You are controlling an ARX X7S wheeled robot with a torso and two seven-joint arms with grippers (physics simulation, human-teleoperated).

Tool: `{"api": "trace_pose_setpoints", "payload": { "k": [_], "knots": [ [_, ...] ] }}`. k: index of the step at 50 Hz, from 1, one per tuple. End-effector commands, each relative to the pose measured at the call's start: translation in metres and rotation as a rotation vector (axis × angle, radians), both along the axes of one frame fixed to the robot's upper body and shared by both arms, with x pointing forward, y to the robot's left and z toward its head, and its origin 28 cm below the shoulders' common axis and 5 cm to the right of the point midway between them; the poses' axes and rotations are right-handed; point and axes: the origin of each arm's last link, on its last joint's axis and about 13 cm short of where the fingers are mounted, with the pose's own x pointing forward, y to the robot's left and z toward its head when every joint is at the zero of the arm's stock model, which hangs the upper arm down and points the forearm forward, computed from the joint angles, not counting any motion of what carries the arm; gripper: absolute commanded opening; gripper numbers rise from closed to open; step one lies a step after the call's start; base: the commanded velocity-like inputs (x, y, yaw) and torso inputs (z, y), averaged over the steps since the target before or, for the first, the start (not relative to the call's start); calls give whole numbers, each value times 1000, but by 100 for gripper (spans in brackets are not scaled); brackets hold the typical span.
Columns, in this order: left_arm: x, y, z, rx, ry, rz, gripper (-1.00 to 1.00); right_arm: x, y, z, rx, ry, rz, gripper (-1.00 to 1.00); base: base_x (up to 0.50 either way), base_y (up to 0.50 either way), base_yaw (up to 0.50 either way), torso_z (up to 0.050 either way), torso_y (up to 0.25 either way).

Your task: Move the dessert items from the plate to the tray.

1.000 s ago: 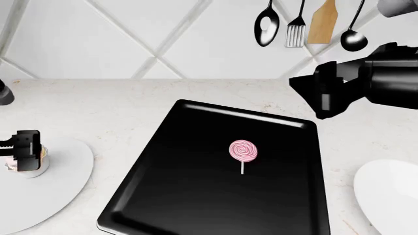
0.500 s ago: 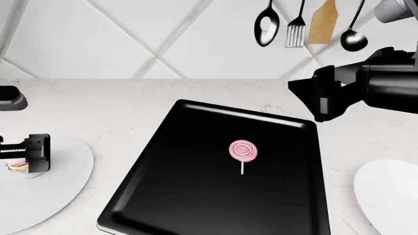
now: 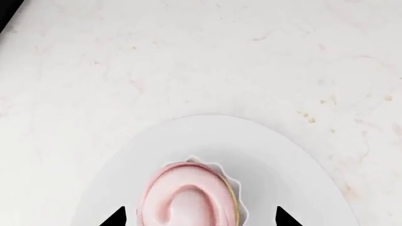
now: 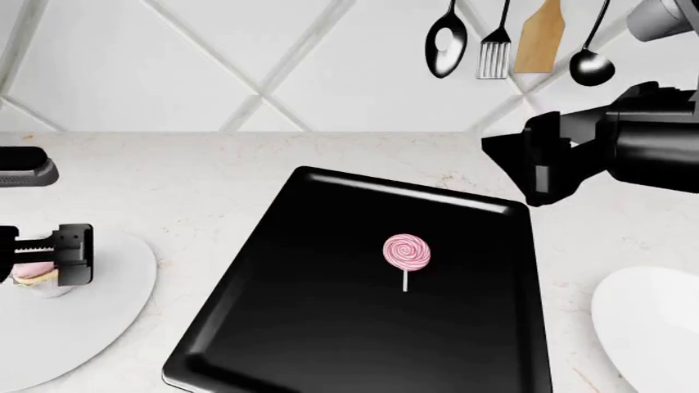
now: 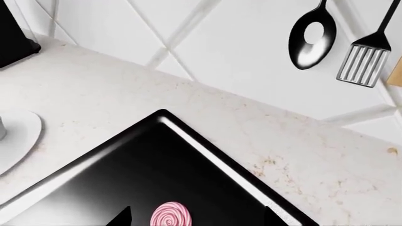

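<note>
The cupcake (image 3: 188, 197) with pink frosting stands on a round white plate (image 3: 213, 136) at the counter's left. My left gripper (image 3: 199, 217) is open and straddles it, with a small gap on each side between the fingertips (image 3: 116, 218) and the cupcake. In the head view the cupcake (image 4: 31, 273) peeks out beside that gripper (image 4: 49, 260). The pink-and-white lollipop (image 4: 407, 254) lies flat near the middle of the black tray (image 4: 284, 327). My right gripper (image 4: 552, 160) hangs open high above the tray's far right corner, holding nothing. From its wrist view the lollipop (image 5: 171, 215) lies far below.
A second white plate (image 4: 656, 327) sits at the right edge of the counter. Kitchen utensils (image 4: 446, 45) hang on the tiled wall behind the right arm. Bare marble counter (image 4: 186, 172) lies between the left plate (image 4: 87, 319) and the tray.
My left gripper has shifted slightly toward the tray over the plate, and more of the cupcake shows beside it. The right arm has barely moved. The lollipop lies where it was.
</note>
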Motion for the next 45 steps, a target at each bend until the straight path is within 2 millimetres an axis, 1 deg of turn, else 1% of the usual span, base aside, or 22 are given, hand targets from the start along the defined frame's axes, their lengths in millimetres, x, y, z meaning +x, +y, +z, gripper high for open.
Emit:
{"api": "trace_pose_setpoints", "payload": {
  "k": [1,9,15,16,22,28,32,38,41,45],
  "knots": [
    [6,-2,-7,-2,15,-9,100,0,0,-2,3,4,-2,100,0,0,0,0,0],
    [3,0,-8,1,15,5,100,1,0,-3,5,6,0,100,0,0,0,0,0],
    [4,1,-8,17,17,17,100,1,0,-4,5,8,-1,100,0,0,0,0,0],
    [5,1,-7,22,16,21,-100,1,0,-4,5,8,-1,100,0,0,0,0,0],
    [7,-1,6,31,-18,19,-100,1,0,-3,2,14,-1,100,0,0,0,0,0],
    [8,-1,14,29,-41,17,-100,1,0,-2,2,13,-2,100,0,0,0,0,0],
    [8,-4,27,33,-76,6,-100,0,-1,-1,0,11,-4,100,0,0,0,0,0],
    [6,-13,54,45,-145,-41,-100,-1,-2,2,0,6,-13,100,0,0,0,0,0],
    [5,-21,67,61,-182,-103,-100,-2,-3,4,7,-9,-21,100,0,0,0,0,0],
    [3,-35,77,76,-207,-198,-100,-3,-4,7,8,-31,-33,100,0,0,0,0,0]
  ]
}}
